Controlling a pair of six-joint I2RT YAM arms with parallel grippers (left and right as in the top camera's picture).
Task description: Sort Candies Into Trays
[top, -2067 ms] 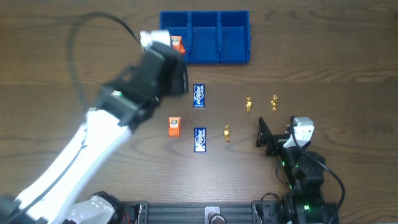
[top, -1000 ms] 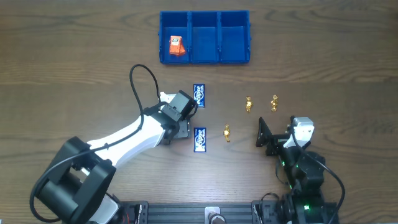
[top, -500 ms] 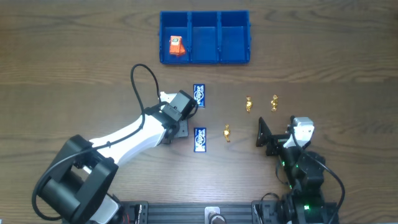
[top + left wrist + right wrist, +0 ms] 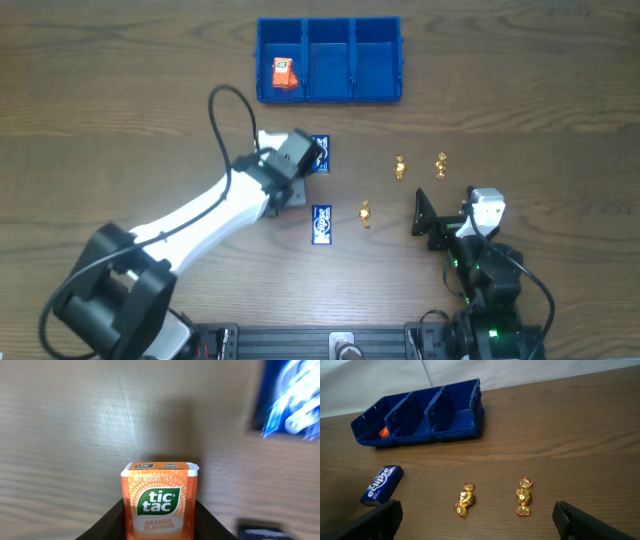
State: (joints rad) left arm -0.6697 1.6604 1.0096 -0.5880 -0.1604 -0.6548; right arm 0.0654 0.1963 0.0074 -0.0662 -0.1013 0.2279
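L pincer [image 4: 160, 519] clamped on orange candy box [image 4: 160, 491], box upright betw. its fingers. Blue mint pack [image 4: 290, 400] just beside. R pincer [image 4: 480, 521] spread wide, holding nothing; gold candies [image 4: 465, 500] near, ahead; tray [image 4: 460, 430] beyond.

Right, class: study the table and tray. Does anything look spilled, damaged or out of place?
Nothing stands out. An orange box lies in the tray's left compartment, the left tool grips a second orange box, and the blue packs and gold candies lie on the table.
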